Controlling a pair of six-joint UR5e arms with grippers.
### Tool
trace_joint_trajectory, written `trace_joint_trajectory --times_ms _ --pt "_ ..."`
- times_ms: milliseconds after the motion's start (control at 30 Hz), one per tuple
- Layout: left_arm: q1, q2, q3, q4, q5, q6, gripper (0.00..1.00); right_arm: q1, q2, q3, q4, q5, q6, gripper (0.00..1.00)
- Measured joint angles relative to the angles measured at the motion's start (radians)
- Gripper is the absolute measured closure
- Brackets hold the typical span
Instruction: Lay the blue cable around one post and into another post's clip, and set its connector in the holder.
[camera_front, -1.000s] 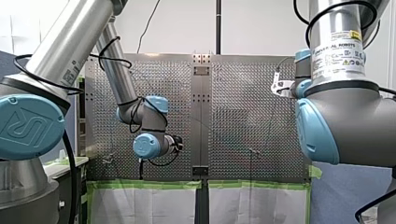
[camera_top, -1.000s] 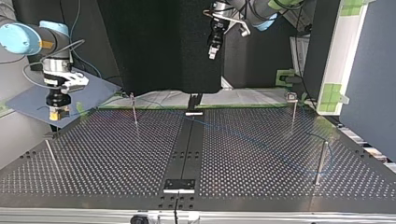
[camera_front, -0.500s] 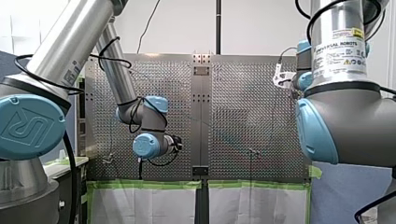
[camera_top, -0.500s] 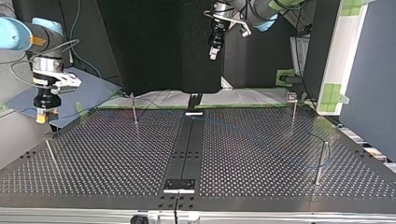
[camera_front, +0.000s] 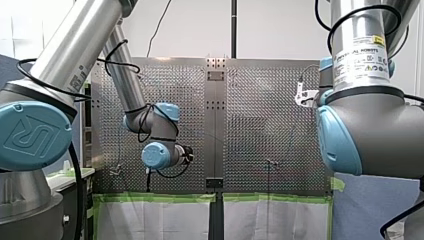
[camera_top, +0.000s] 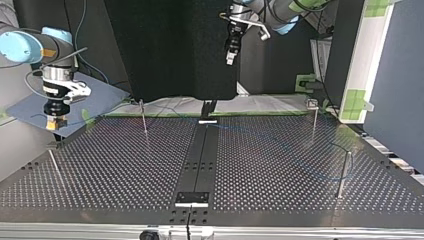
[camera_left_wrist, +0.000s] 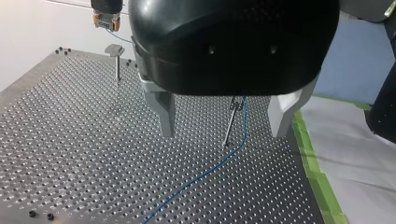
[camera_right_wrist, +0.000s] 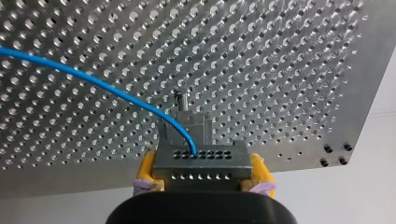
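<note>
Above the holder (camera_right_wrist: 196, 126), right hand (camera_right_wrist: 203, 169) clamped on connector (camera_right_wrist: 201, 158) (holder partly hidden), left hand (camera_left_wrist: 223, 134) spread apart

The perforated table (camera_top: 100, 175) carries posts (camera_top: 342, 175), with blue cable (camera_left_wrist: 201, 175) trailing across it.

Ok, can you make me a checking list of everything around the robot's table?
Surface: perforated table, metal, standing upright.
Job's things: blue cable lies across the table past a post; connector is held just ahead of the holder, not set in.
Clutter: nothing seen.
Grippers: my right gripper shut on the connector, yellow pads; my left gripper open, empty.
Cables: black cables hang by my left arm.
Surroundings: green tape, white sheet, black curtain.
</note>
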Motion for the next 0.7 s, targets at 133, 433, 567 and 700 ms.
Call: trace_joint_trajectory --times_ms 133,433,567,700 --pt "0.005 0.0 0.0 -0.011 0.0 0.0 0.0 -0.011 0.016 -0.032 0.029 -0.026 -0.02 1.0" --pt "0.014 0.0 0.0 -0.033 0.0 0.0 0.0 -0.028 0.04 -0.11 0.107 -0.102 -0.076 1.0" --pt "0.015 0.0 0.0 -0.041 0.0 -0.003 0.0 -0.035 0.055 -0.148 0.144 -0.121 -0.112 1.0" --pt "0.016 0.0 0.0 -0.043 -0.002 -0.009 0.0 -0.04 0.072 -0.184 0.18 -0.135 -0.14 1.0"
